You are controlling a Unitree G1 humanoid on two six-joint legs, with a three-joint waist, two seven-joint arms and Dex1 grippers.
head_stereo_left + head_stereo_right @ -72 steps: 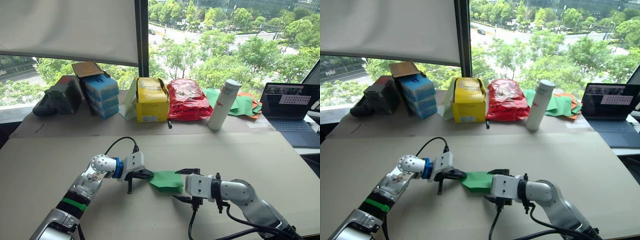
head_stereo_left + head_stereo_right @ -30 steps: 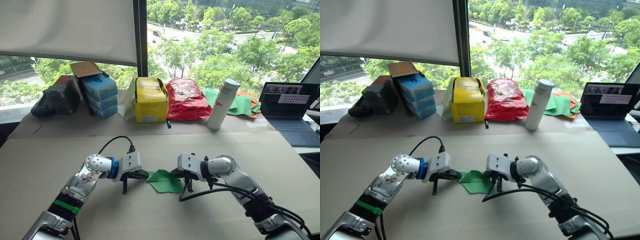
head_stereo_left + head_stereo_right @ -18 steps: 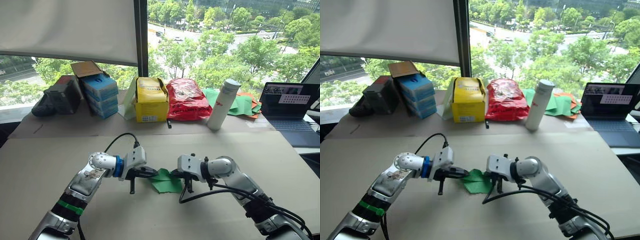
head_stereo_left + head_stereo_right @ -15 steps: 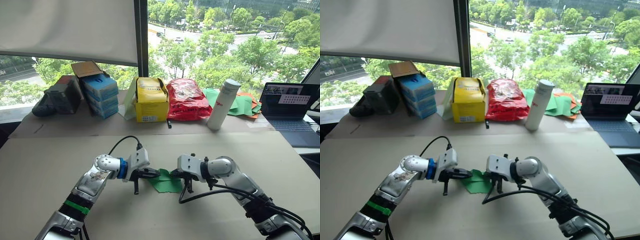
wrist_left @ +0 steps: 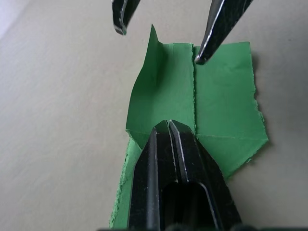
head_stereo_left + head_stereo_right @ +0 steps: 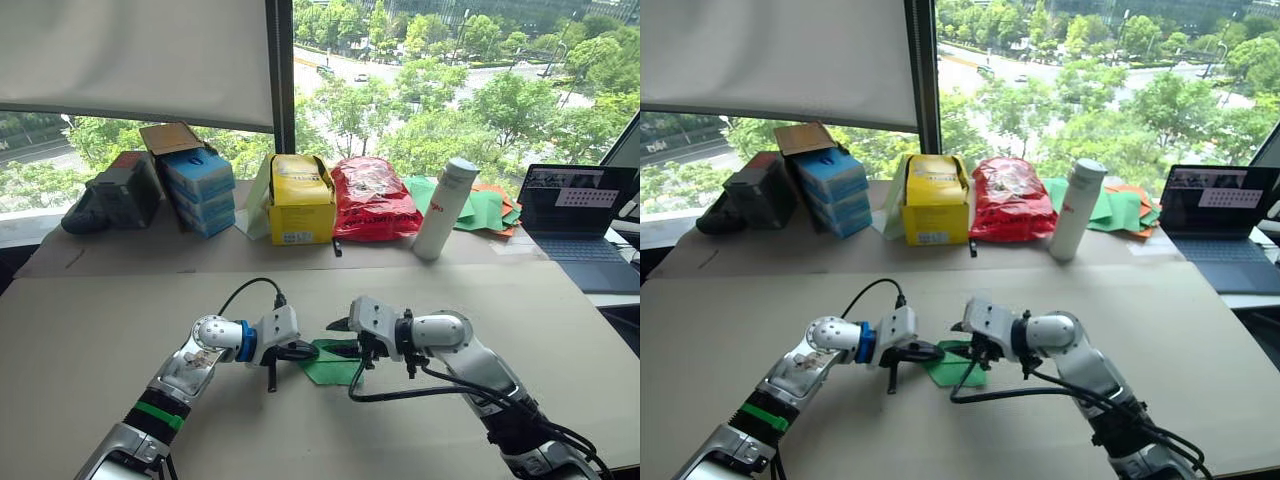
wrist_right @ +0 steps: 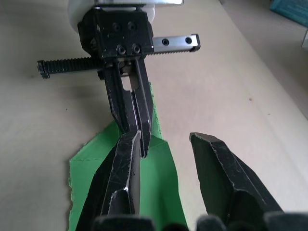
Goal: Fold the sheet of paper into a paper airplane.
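Observation:
The sheet of paper, bright green and partly folded with a centre crease and one raised flap, lies flat on the tan table between my two arms. My left gripper reaches in from the left, fingers shut, its tips resting on the paper's near end. My right gripper comes from the right and stands open over the paper's far end. In the left wrist view one right fingertip touches the crease and the other hangs off the paper's edge. The right gripper has nothing between its fingers.
Along the window ledge at the back stand blue boxes, a yellow box, a red bag and a white bottle. A heap of green and orange sheets and a laptop sit at the back right.
My left gripper has slid right, from the paper's left edge onto the paper. My right gripper has turned and moved left over the paper's far end.

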